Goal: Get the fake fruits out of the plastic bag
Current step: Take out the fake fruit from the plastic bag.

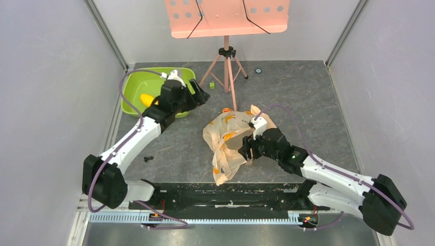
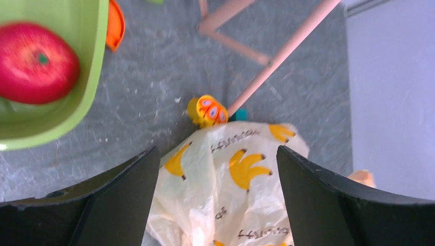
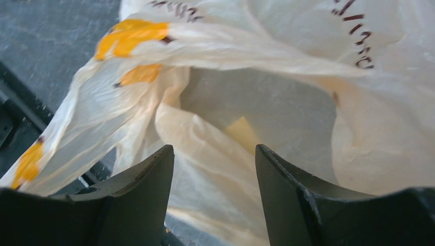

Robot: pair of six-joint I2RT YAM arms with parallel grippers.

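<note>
The plastic bag (image 1: 225, 146) lies crumpled on the tabletop (image 1: 308, 102) in front of the right arm. Its mouth gapes toward the right hand (image 3: 213, 148). That hand's 2 fingers stand apart with a loose fold of film between them, and nothing looks pinched. The left hand (image 2: 216, 154) is spread wide and empty, hanging above the tabletop between the green tub (image 1: 134, 84) and the bag.

2 fruits sit in the tub: a red apple (image 2: 36, 61) and a yellow fruit (image 1: 147, 99). Deep in the bag a pale yellow shape (image 3: 242, 134) shows through the film. It may be another fruit, but the folds hide too much to say.

The bag should handle like almost nothing: thin, limp, crinkly and probably slick, so it will likely drag along with whatever moves inside it. The best hold is likely 1 layer at the rim of the mouth (or a handle loop, if one can be reached). Lifting there would hold the opening clear rather than squeeze both walls shut.

The fruits look glossy, rigid and light. They are likely to roll and to squirt out of a shallow pinch. A fruit is best taken across its widest part, with the film kept out from between finger and fruit.
</note>
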